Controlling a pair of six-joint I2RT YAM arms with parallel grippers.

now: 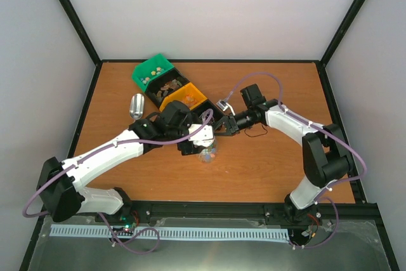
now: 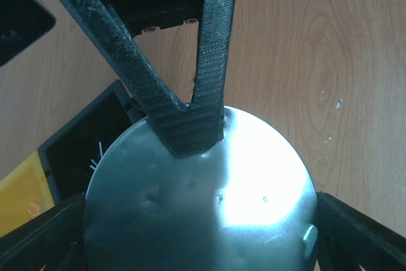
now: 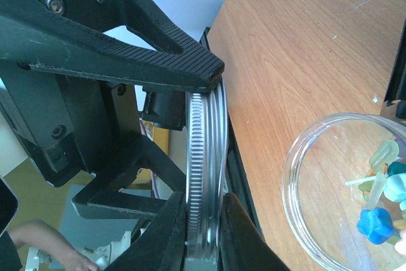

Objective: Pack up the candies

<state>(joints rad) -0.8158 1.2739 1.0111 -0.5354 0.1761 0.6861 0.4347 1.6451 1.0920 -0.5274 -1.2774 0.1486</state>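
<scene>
A round silver lid (image 2: pixel 209 214) stands on edge above the table. My right gripper (image 3: pixel 204 211) is shut on its rim, and the lid (image 3: pixel 203 150) shows edge-on between the fingers. My left gripper (image 2: pixel 200 220) spans the lid's full width, a finger touching the rim on each side. One right finger (image 2: pixel 190 125) lies over the lid's face. Beside the lid stands an open glass jar (image 3: pixel 293 176) holding a few candies (image 3: pixel 374 223). From above, both grippers (image 1: pixel 193 144) (image 1: pixel 220 127) meet just over the jar (image 1: pixel 207 154).
Green (image 1: pixel 144 68), black (image 1: pixel 158 90) and orange (image 1: pixel 198 101) bins with candies sit in a row at the back left. A small silver scoop (image 1: pixel 136 105) lies left of them. A thin black cable (image 1: pixel 254 133) rests under the right arm.
</scene>
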